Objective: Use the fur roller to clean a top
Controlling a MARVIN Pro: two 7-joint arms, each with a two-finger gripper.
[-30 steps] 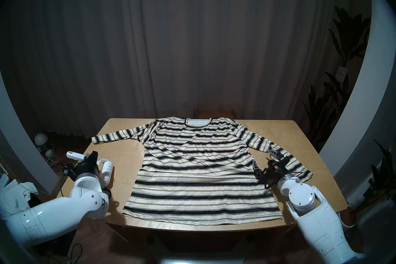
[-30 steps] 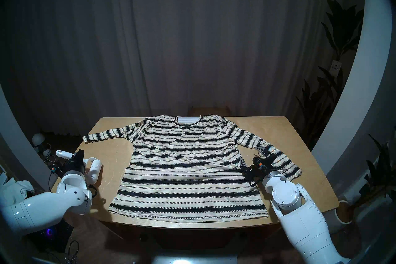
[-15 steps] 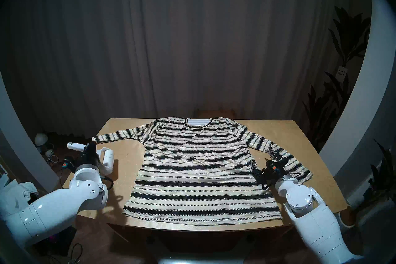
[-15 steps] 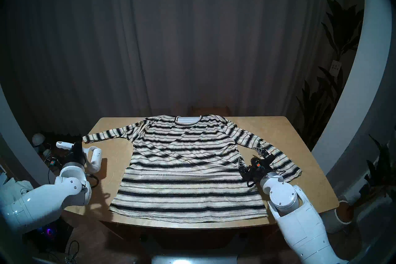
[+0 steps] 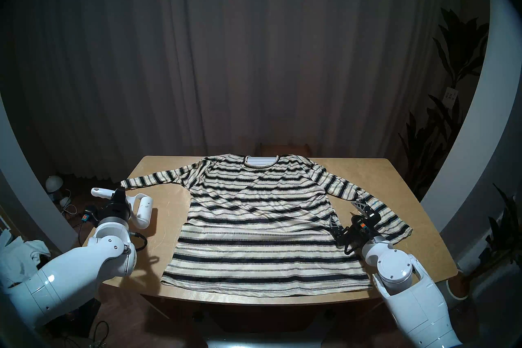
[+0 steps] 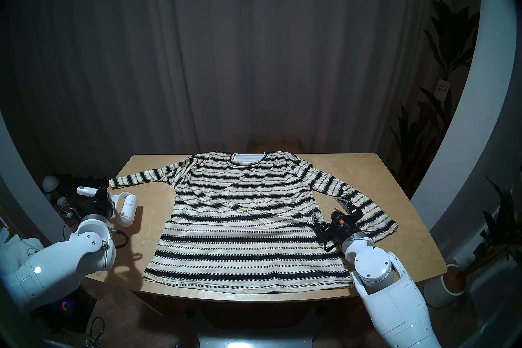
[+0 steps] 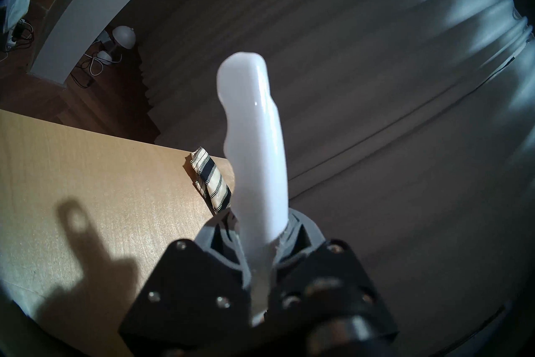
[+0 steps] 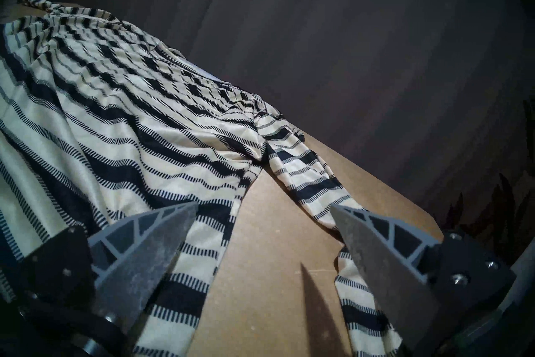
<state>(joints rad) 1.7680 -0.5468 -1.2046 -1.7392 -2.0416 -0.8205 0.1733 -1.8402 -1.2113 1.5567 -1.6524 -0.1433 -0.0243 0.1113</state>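
Note:
The cream-and-black striped top [image 5: 260, 214] [image 6: 248, 211] lies flat on the wooden table [image 5: 166, 206], neck at the far edge, sleeves spread. My left gripper [image 5: 118, 195] [image 6: 101, 195] is shut on the handle of the white fur roller [image 5: 142, 211] [image 6: 127, 207], held above the table's left side, left of the top. In the left wrist view the handle [image 7: 257, 150] sticks up from between the closed fingers, with a sleeve cuff [image 7: 210, 179] beside it. My right gripper [image 5: 347, 213] [image 8: 260, 211] stands open low over the gap between the top's body [image 8: 101, 130] and right sleeve [image 8: 304, 179].
A dark curtain hangs behind the table. A plant [image 5: 452, 118] stands at the right. A white lamp [image 5: 54, 183] and cables lie on the floor at the left, with crumpled white cloth [image 5: 19, 251] near my left arm. A wooden chair back [image 5: 284, 148] shows behind the neck.
My left gripper still holds the fur roller above the table, in nearly the same place. The right arm has drawn back a little, still open.

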